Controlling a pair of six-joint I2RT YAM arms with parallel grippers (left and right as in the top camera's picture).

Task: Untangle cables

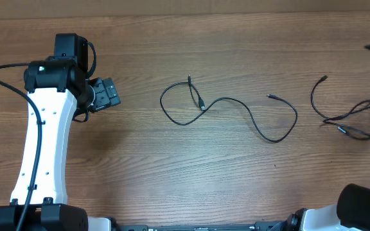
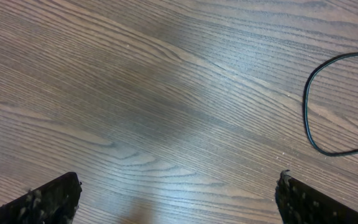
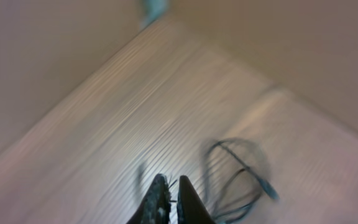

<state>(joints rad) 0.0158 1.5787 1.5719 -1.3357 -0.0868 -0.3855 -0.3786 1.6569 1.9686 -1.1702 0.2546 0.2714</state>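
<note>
Overhead: two cables lie well apart on the table (image 1: 172, 179). The middle cable (image 1: 225, 99) crosses itself in one loose loop. The right-hand cable (image 1: 352, 115) is folded over itself near the edge. The left pincer (image 1: 108, 95) sits well left of both.

Left wrist: its fingers (image 2: 55, 199) are spread wide and released, with bare wood between them.

Right wrist: blurred. The right pincer (image 3: 171, 183) is clenched and looks empty, with cable beyond it.

Judgement: the cords are light, limp and slippery. Pinch just behind a plug and draw it out through the loop.
</note>
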